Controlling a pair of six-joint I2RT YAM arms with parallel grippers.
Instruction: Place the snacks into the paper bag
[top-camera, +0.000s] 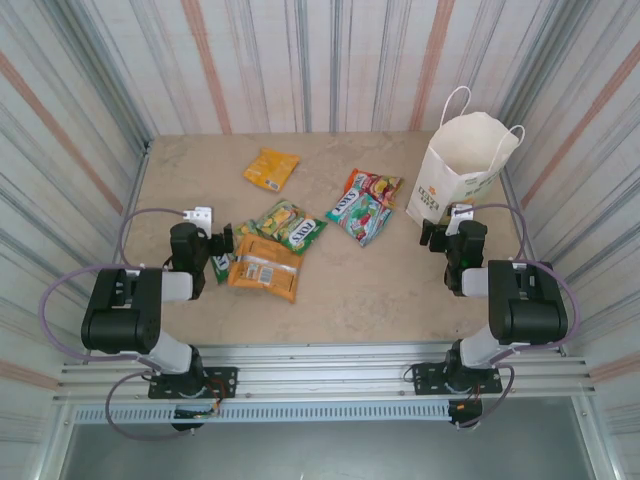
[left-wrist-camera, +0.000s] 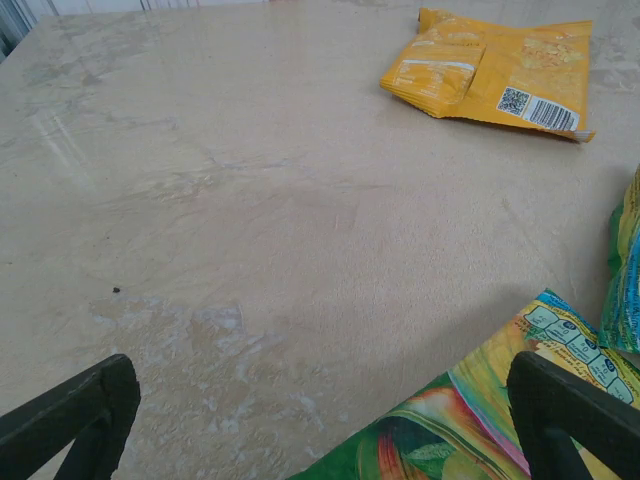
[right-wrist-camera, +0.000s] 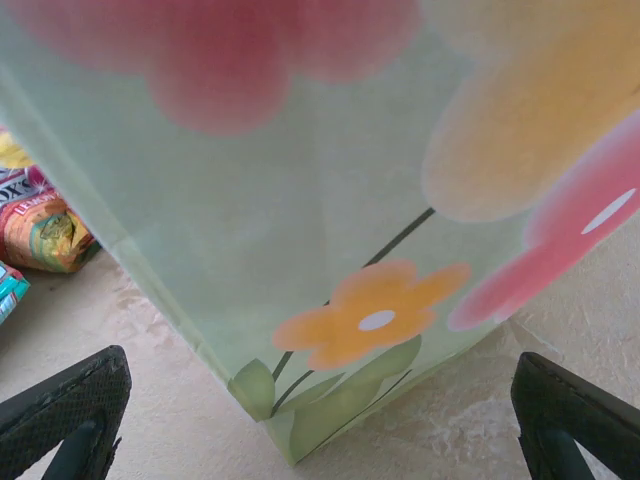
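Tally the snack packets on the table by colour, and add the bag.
Orange-yellow packets: 2
Green packets: 3, overlapping, so approximate
Teal Fox's packet: 1
Red-green packet: 1
White paper bag: 1
Total: 8

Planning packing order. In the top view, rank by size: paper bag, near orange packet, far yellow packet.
paper bag
near orange packet
far yellow packet, slightly smaller; greater distance may exaggerate this

Beige marbled tabletop (top-camera: 380, 290) enclosed by striped walls (top-camera: 300, 60).
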